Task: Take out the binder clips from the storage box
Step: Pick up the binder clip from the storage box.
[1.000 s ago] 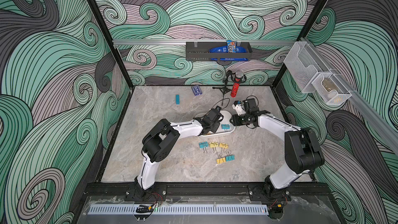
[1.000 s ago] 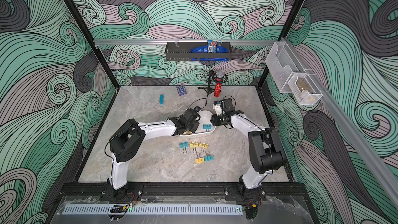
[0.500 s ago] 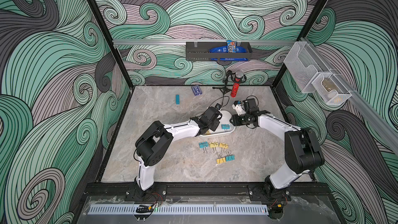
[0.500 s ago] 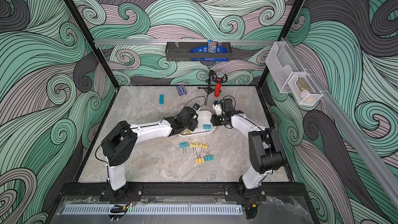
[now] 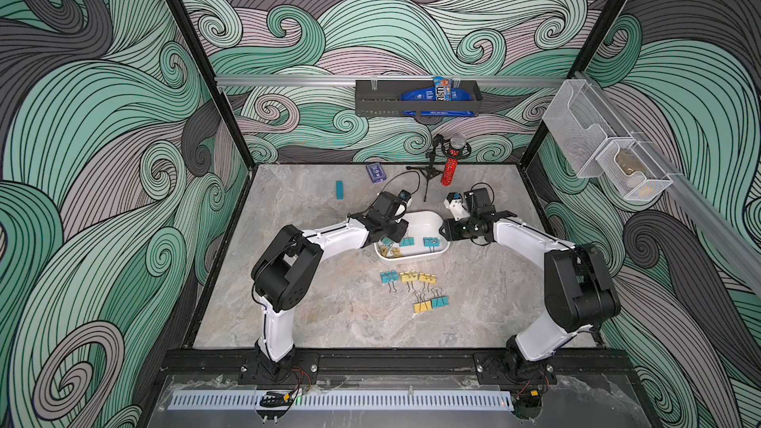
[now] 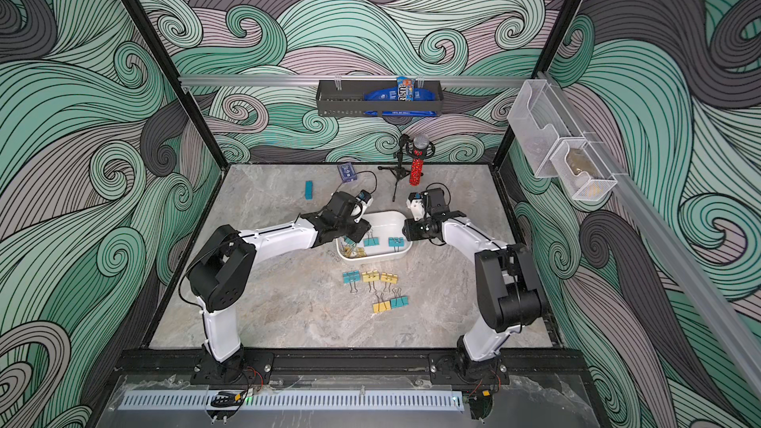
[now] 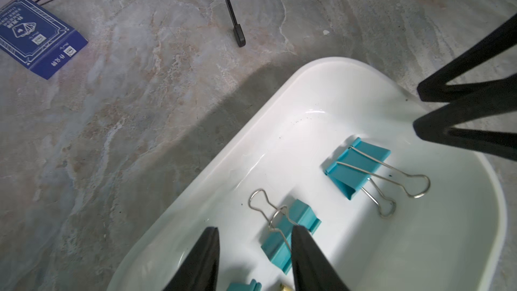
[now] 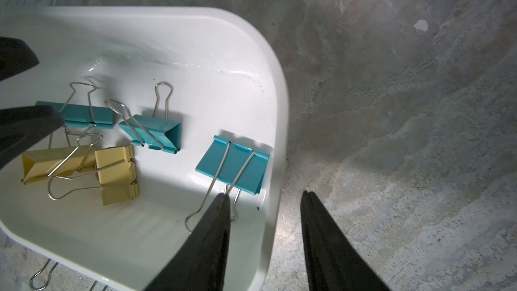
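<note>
**A:** Entry one – left gripper [image 7: 254,233]. Condition?

**B:** Fingers parted to a middling gap with nothing between them. It sits low over the 9 o'clock end of the white box [image 5: 412,258], taking the box as the dial with 12 at the back wall.

**A:** Entry two – nearest teal clip [image 7: 291,233]. Location?

**B:** On the box floor, at roughly 4 o'clock from the left gripper's head in both top views. It lies just beside one finger, outside the gap, with its wire loop just ahead of the fingertips. Its long axis runs nearly along the fingers, not across them. My guess is a small sideways shift would bring the body into the gap.

**A:** Entry three – right gripper [image 8: 265,195]?

**B:** It straddles the box's 3 o'clock wall, one finger inside and one outside, narrowly spaced. I cannot tell whether it actually pinches the wall. A second teal clip [image 8: 232,167] lies by its inner finger.

**A:** Nearer arm for entry two?

**B:** The left.

**A:** Stock outside?

**B:** Five loose clips [image 5: 416,288] on the table, at 6 o'clock from the box. About five remain inside.
</note>
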Robot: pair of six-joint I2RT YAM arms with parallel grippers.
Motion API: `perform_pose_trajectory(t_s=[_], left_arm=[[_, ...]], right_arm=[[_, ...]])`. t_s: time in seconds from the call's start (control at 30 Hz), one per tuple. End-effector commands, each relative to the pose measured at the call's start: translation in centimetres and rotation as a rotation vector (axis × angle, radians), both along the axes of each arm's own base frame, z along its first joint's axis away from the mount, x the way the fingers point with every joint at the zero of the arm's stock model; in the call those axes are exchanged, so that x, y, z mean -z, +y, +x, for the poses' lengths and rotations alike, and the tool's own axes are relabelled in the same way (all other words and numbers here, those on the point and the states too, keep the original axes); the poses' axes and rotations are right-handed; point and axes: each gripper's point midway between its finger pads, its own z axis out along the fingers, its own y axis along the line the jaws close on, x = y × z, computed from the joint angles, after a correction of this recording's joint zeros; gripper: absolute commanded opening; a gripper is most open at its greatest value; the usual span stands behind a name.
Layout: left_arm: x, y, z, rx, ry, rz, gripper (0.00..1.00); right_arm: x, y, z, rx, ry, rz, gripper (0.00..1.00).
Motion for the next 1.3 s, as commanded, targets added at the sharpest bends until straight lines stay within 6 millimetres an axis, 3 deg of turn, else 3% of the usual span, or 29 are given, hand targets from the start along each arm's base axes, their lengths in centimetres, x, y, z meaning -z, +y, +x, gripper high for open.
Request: perform_pose_trajectory(t_s=[0.0, 0.8, 0.97, 1.27], left_arm=[[0.4, -1.5, -0.6, 0.09, 0.071, -0.046, 0.45], [3.4, -2.5, -0.5, 0.161, 0.229, -0.102, 0.34], [3.8, -2.7, -0.6, 0.177, 0.26, -0.115, 0.22], [1.7, -3.1, -1.2, 0.231, 0.239, -0.181, 0.02]], right_arm=[[0.3, 0.0, -0.2, -0.004, 0.014, 0.008, 0.44], [0.4, 0.0, -0.2, -0.006, 0.017, 0.005, 0.44], [0.4, -0.1, -0.2, -0.004, 0.017, 0.004, 0.44], [0.4, 0.0, -0.2, -0.004, 0.016, 0.002, 0.44]])
